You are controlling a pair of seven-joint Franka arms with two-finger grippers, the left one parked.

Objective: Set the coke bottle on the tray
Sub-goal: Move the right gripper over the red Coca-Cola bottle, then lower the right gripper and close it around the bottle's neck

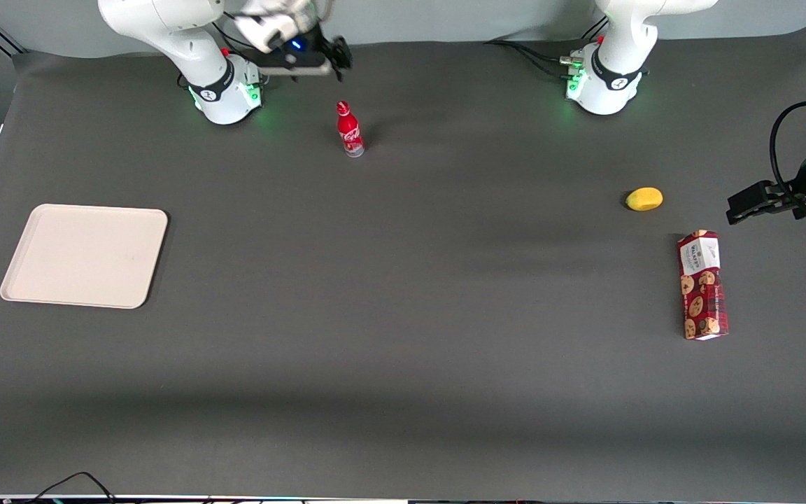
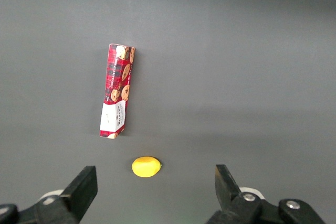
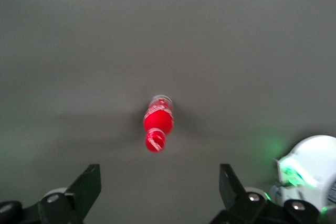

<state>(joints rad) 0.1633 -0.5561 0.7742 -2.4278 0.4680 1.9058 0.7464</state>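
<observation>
On the dark tabletop [image 1: 403, 315], the bottle [image 1: 350, 129] stood upright and alone, near my arm's base [image 1: 224, 94] and well apart from everything else. My gripper [image 1: 338, 56] hung in the air above the tabletop, farther from the front camera than the bottle and clear of it. In my wrist view the bottle [image 3: 157, 122] showed from above, its red cap nearest the lens, and my two fingers [image 3: 86, 187] stood spread wide with nothing between them; the bottle lay in line with the gap but well short of them. Its logo looked like white script, though the blur there left me unsure.

The tray [image 1: 85, 255] lay flat toward my end of the tabletop, nearer the front camera than the bottle and well apart from it. Nothing rested on its cream surface.

Toward the parked arm's end lay a lemon [image 1: 644, 199] and a red box [image 1: 702, 285] printed with cookies. The box lay on its side, nearer the front camera than the lemon, and the two were close but not touching. The left wrist view showed the same pair, the lemon [image 2: 146, 166] just beside the white-labelled end of the box [image 2: 116, 98].
</observation>
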